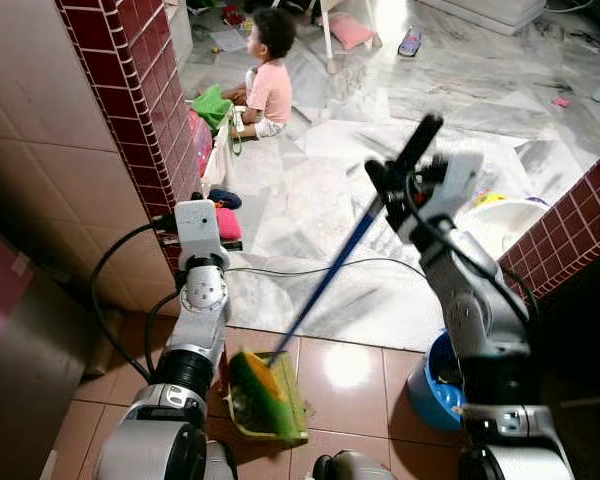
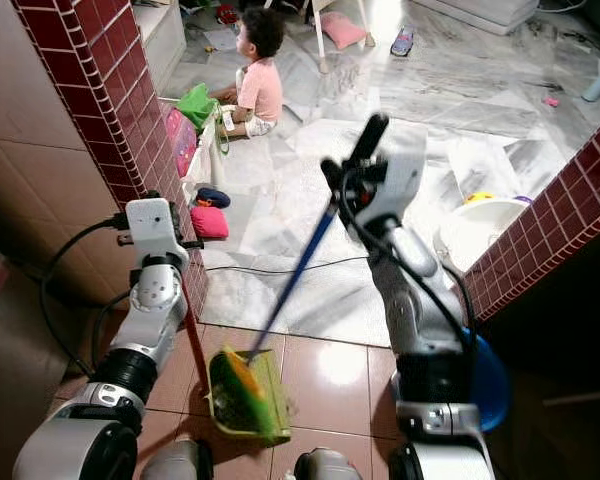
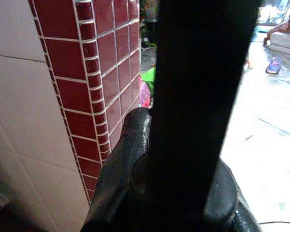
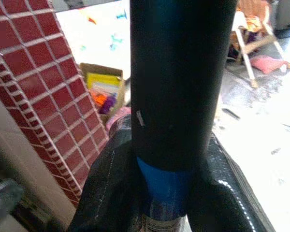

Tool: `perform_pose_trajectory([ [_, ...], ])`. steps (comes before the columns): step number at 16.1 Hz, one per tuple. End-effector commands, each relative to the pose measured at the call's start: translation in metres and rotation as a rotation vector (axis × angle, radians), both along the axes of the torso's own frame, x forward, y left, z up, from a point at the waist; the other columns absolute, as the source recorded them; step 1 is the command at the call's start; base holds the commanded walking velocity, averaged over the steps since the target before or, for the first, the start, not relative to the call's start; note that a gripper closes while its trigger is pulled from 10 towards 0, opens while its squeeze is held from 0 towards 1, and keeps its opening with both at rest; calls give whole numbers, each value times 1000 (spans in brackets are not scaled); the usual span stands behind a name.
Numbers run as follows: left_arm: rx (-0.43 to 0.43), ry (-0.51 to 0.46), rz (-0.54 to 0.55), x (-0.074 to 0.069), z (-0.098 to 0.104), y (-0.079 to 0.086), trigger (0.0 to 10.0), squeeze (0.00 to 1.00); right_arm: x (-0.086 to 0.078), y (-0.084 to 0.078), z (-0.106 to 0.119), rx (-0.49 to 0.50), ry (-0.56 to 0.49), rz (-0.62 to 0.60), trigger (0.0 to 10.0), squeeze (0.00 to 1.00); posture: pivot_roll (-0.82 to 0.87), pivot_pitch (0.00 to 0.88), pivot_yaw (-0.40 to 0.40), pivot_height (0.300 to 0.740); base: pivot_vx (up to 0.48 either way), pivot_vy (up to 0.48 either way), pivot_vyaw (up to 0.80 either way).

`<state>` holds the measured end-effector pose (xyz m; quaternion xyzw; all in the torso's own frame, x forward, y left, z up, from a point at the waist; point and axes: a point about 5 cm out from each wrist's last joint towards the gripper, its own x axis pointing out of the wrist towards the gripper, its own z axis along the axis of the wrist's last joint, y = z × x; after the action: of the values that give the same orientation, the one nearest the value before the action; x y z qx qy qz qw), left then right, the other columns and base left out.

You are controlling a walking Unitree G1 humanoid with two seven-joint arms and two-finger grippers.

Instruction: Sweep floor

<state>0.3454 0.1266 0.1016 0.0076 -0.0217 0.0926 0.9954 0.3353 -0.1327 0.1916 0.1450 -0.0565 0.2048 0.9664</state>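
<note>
Right gripper (image 1: 405, 185) clamping broom (image 1: 325, 282), brushing into dustpan (image 1: 268, 398). Left gripper (image 2: 152, 235) gripping dustpan handle (image 2: 193, 345), fingers closed around it. Advice: short strokes, pan lip flat on tiles.

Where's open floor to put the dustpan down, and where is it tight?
Bare brown tile lies right of the green dustpan, up to the blue bowl. Bare marble floor lies beyond the black cable. It is crowded along the red-tiled wall: pink cushion, toys, and a seated child.
</note>
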Motion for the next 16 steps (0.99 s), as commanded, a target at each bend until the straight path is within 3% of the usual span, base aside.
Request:
perform_pose_trajectory([
  [1, -28, -46, -7, 5, 10, -3, 10000, 0, 0, -4, 19, -5, -70, 2, 10000, 0, -132, 61, -45, 740, 0, 0, 0],
  [3, -112, -157, -29, 8, 29, 1, 10000, 0, 2, -8, 24, -29, -82, 1, 10000, 0, -138, 52, -46, 740, 0, 0, 0],
  [5, -200, -156, -23, 13, 34, 7, 10000, 0, 5, -16, 31, -96, -131, -36, 10000, 0, -135, 49, -48, 740, 0, 0, 0],
  [8, -227, -174, -46, 20, 42, 16, 10000, 0, 10, -40, 52, -313, -310, -266, 10000, 0, -137, 47, -47, 740, 0, 0, 0],
  [10, -284, -178, -30, 23, 46, 24, 10000, 0, 14, -56, 61, -316, -327, -369, 10000, 0, -135, 46, -49, 740, 0, 0, 0],
  [12, -299, -208, -31, 25, 53, 29, 10000, 0, 15, -63, 58, -315, -305, -391, 10000, 0, -135, 46, -49, 740, 0, 0, 0],
  [16, -324, -280, -57, 25, 73, 38, 10000, 0, 17, -64, 46, -344, -285, -385, 10000, 0, -129, 44, -52, 740, 0, 0, 0],
])
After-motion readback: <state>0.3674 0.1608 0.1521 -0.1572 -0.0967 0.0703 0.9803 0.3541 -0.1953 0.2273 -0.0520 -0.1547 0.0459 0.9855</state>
